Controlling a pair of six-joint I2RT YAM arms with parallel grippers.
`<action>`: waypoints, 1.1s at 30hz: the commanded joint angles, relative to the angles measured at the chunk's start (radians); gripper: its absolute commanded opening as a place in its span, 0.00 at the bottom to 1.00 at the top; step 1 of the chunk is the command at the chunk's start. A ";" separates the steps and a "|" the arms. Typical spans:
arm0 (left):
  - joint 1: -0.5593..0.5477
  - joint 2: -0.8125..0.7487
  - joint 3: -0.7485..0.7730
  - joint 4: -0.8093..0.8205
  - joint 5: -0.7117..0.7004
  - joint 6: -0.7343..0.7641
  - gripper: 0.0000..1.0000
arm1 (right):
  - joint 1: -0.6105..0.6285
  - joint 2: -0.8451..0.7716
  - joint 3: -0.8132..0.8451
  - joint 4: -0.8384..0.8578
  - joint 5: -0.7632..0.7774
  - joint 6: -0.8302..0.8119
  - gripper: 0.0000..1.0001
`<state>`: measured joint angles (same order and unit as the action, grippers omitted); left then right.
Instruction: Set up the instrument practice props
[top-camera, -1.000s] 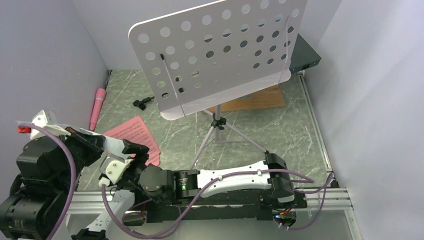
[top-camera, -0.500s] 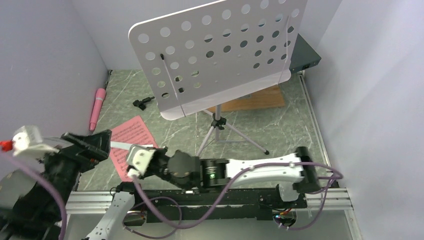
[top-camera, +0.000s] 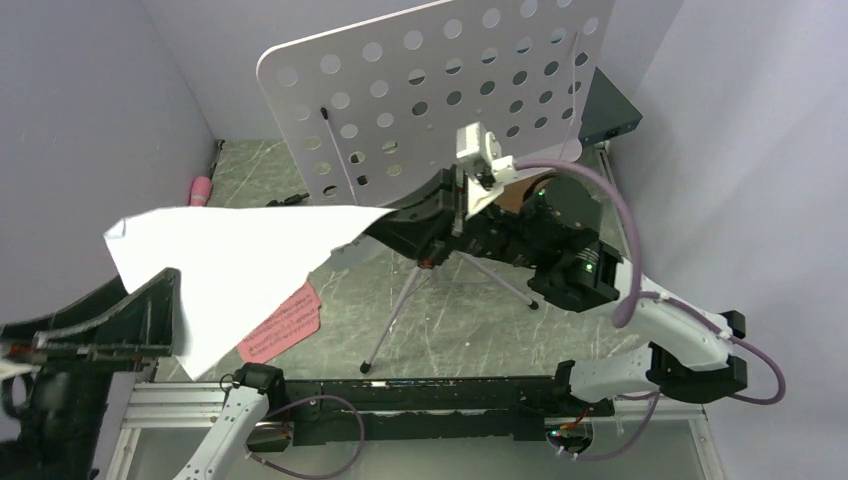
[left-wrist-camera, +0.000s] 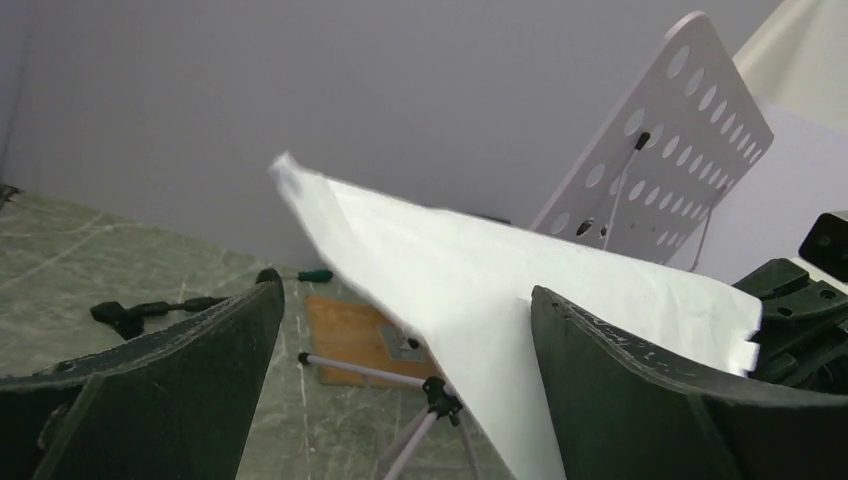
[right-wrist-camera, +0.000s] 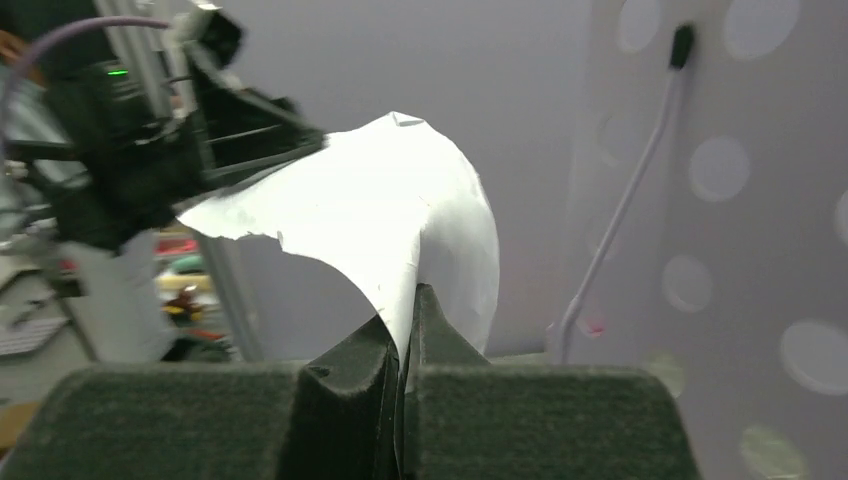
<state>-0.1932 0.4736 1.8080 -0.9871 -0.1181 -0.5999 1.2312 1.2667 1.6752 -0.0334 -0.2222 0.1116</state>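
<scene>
A white music sheet (top-camera: 230, 265) hangs in the air in front of the lavender perforated music-stand desk (top-camera: 430, 90) on its silver tripod (top-camera: 415, 290). My right gripper (right-wrist-camera: 405, 315) is shut on the sheet's right corner, just below the desk. At the lower left my left gripper (left-wrist-camera: 405, 300) stands wide open, and the sheet's free end runs between its fingers. A pink music sheet (top-camera: 285, 325) lies on the floor under the white one. The pink microphone (top-camera: 200, 188) lies at the far left, mostly hidden. The small black mic stand (left-wrist-camera: 130, 312) lies beside it.
A wooden board (left-wrist-camera: 350, 335) lies under the tripod, with a green-handled screwdriver (left-wrist-camera: 315, 275) behind it. A dark flat box (top-camera: 610, 110) sits at the back right. Pale walls close in on the left, back and right. The right arm (top-camera: 560, 260) crosses in front of the tripod.
The right gripper shut on the white sheet and swung up from the front edge towards the desk, lifting the sheet. The left gripper opened and let the sheet go.
</scene>
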 joint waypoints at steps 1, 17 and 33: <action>-0.058 0.118 -0.045 0.021 0.091 -0.060 1.00 | -0.042 -0.065 -0.075 -0.010 -0.176 0.236 0.00; -0.127 0.300 0.002 0.035 0.397 0.014 0.97 | -0.124 -0.326 -0.335 -0.427 0.050 0.322 0.00; -0.127 0.131 -0.404 -0.012 0.222 -0.116 0.99 | -0.125 -0.461 -0.705 -0.387 0.130 0.711 0.00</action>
<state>-0.3187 0.7361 1.4609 -1.0363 0.1814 -0.6670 1.1084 0.8505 1.0412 -0.4747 -0.1287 0.6422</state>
